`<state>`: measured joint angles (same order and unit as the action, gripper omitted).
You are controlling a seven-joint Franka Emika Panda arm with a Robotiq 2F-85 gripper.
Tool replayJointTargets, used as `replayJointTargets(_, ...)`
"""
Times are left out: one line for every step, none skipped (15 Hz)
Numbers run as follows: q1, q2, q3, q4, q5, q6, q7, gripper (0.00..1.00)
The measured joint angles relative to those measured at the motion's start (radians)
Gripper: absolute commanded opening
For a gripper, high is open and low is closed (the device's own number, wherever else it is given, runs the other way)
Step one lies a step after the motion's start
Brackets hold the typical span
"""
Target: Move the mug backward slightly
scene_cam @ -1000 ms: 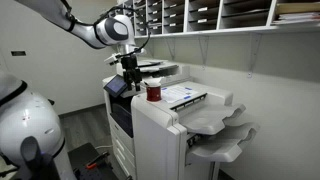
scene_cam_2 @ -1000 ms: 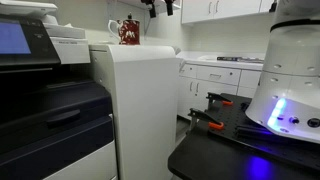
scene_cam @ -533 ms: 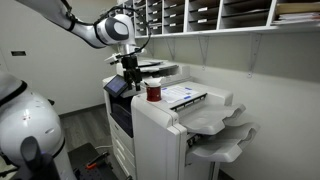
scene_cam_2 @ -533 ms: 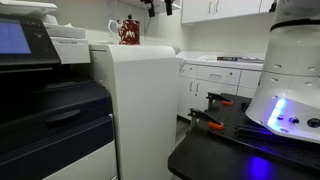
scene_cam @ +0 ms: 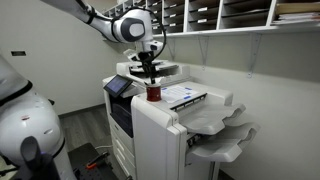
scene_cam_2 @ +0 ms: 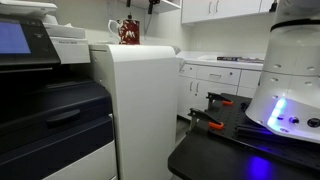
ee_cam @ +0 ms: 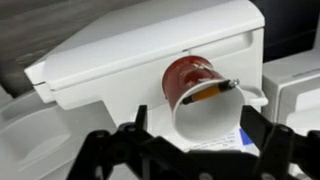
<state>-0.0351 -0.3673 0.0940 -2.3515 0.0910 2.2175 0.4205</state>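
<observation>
The mug (scene_cam: 153, 93) is small and dark red with a whitish rim. It stands upright on top of the large white printer (scene_cam: 160, 130), and it also shows in an exterior view (scene_cam_2: 129, 33). My gripper (scene_cam: 150, 76) hangs directly above it, fingers pointing down. In the wrist view the mug (ee_cam: 190, 80) lies between the two black fingers of my gripper (ee_cam: 197, 125), which is open and not closed on it. A brownish stick-like object lies across the inside of the mug.
A printed sheet (scene_cam: 186, 96) lies on the printer top beside the mug. Output trays (scene_cam: 225, 125) stick out of the printer's side. Mail shelves (scene_cam: 220, 15) hang close overhead. A counter (scene_cam_2: 220, 65) and a white robot base (scene_cam_2: 290, 80) stand nearby.
The arm has swung sideways from beside the mug to directly over it. The mug has not moved.
</observation>
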Motion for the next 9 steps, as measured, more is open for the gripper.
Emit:
replayJointTargets(-0.004, 0.020, -0.007, 0.009, 0.014, 0.029, 0.015, 1.00)
replayJointTargets(-0.008, 0.043, -0.010, 0.018, 0.018, 0.049, 0.033, 1.00)
replayJointTargets(-0.012, 0.068, -0.010, 0.026, 0.018, 0.058, 0.054, 1.00)
replayJointTargets(-0.013, 0.096, -0.010, 0.034, 0.018, 0.060, 0.071, 1.00)
replayJointTargets(-0.014, 0.125, -0.010, 0.043, 0.018, 0.061, 0.086, 0.97)
replayJointTargets(-0.014, 0.153, -0.010, 0.053, 0.018, 0.061, 0.097, 0.73)
replayJointTargets(-0.014, 0.180, -0.010, 0.063, 0.017, 0.061, 0.102, 0.72)
replayJointTargets(-0.014, 0.203, -0.010, 0.074, 0.016, 0.061, 0.113, 0.66)
replayJointTargets(-0.014, 0.224, -0.011, 0.085, 0.011, 0.063, 0.123, 0.58)
